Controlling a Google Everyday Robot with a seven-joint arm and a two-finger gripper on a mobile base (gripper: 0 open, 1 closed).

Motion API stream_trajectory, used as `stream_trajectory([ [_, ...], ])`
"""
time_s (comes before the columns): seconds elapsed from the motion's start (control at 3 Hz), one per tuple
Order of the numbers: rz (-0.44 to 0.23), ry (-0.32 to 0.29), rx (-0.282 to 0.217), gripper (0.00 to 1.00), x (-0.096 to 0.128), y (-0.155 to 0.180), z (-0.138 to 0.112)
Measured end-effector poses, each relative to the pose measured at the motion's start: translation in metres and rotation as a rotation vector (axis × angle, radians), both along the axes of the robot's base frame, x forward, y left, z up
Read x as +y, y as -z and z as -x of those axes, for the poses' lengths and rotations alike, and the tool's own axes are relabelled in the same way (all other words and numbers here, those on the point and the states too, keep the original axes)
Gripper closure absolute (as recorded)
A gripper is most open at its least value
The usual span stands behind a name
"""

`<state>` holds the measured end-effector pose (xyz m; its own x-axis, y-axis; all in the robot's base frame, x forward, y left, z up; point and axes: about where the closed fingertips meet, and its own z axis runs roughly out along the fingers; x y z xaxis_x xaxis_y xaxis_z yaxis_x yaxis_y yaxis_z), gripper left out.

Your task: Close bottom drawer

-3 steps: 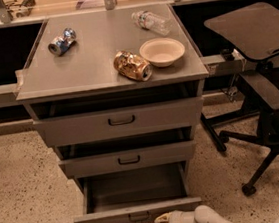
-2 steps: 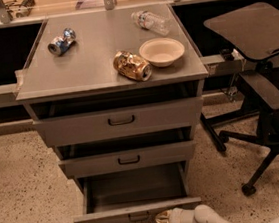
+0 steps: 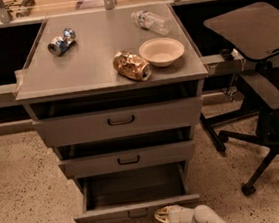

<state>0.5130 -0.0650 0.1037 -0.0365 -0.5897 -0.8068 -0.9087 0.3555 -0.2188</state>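
One drawer stands pulled far out at the cabinet's foot: the grey metal bottom drawer with its small dark handle. Our cream-white gripper hangs low by the front panel, just right of that handle; it is clenched. Above, the mid-sized grey drawer and the tall grey drawer sit further in, under a round beige bowl
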Motion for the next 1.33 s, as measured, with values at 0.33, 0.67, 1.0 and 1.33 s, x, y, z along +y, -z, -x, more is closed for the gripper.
stream_trajectory([
  [0.33,-0.012,0.024,-0.064,1.0,0.004,-0.015,-0.021],
  [0.67,-0.024,0.041,-0.121,1.0,0.008,-0.031,-0.043],
  [1.0,-0.024,0.041,-0.121,1.0,0.008,-0.031,-0.043],
  [1.33,-0.048,0.051,-0.105,1.0,0.007,-0.022,-0.05],
])
